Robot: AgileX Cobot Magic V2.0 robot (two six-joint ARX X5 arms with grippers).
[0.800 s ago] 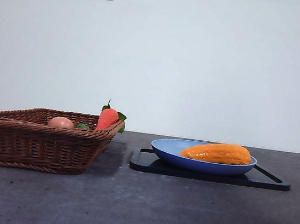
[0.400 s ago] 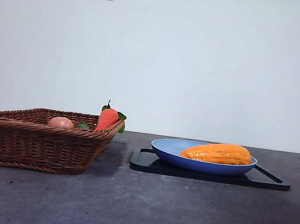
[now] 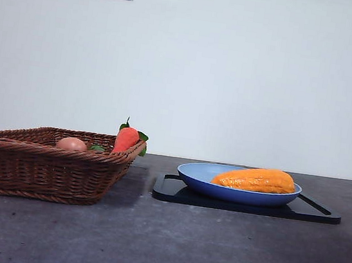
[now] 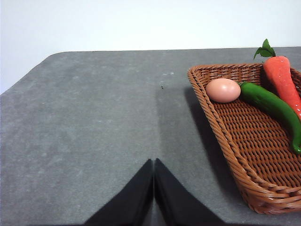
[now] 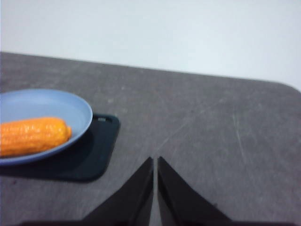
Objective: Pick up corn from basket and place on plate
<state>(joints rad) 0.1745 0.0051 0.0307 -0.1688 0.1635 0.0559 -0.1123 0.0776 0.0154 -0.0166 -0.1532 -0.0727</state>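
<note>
Corn [image 3: 255, 179] on the blue plate [image 3: 196, 176], apart from basket [image 3: 41, 169]

You see no change across the front views: nothing shifts place, and no arm enters or leaves.

Both grippers' fingers [image 4: 141, 197] [image 5: 141, 197] are plain matte black, tapering to points.
</note>
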